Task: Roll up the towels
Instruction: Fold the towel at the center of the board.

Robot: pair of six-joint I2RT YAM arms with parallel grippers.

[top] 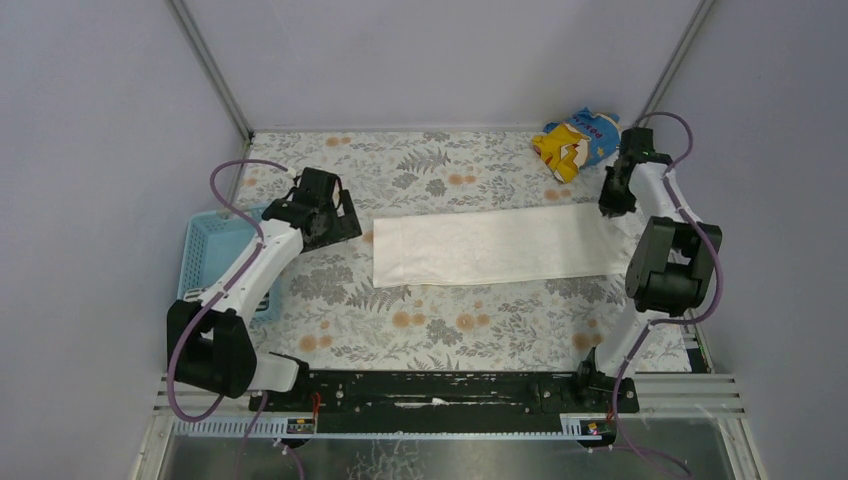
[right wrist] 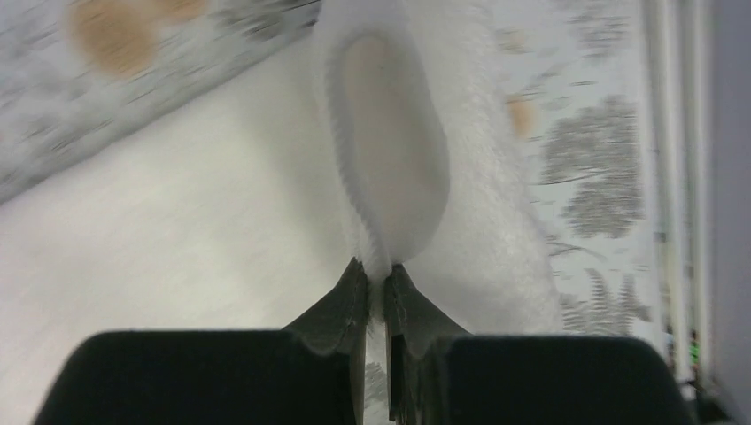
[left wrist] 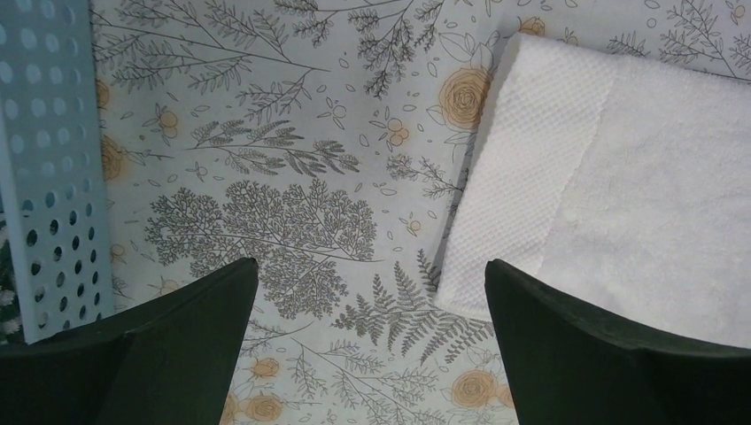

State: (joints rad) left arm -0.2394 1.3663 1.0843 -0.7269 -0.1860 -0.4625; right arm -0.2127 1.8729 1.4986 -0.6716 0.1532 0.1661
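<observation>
- White terry towel [top: 495, 247] lies flat as a long strip across the middle of the floral counter [top: 450, 330].
- Blue basket [top: 205, 255] sits well to the left of the towel.
- Left claw [left wrist: 372, 279] hangs spread wide just off the towel's left end, gripping nothing.
- Right claw [right wrist: 379, 279], at the towel's right end, is pressed together on the cloth's edge, which curls up in a loop.
- Yellow-and-blue printed cloth [top: 577, 140] lies beyond the towel's right end, in the far corner.

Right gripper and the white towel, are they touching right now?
Touching. The right wrist view shows the right gripper closed on a raised fold of the white towel, with the cloth pinched between its fingertips.
</observation>
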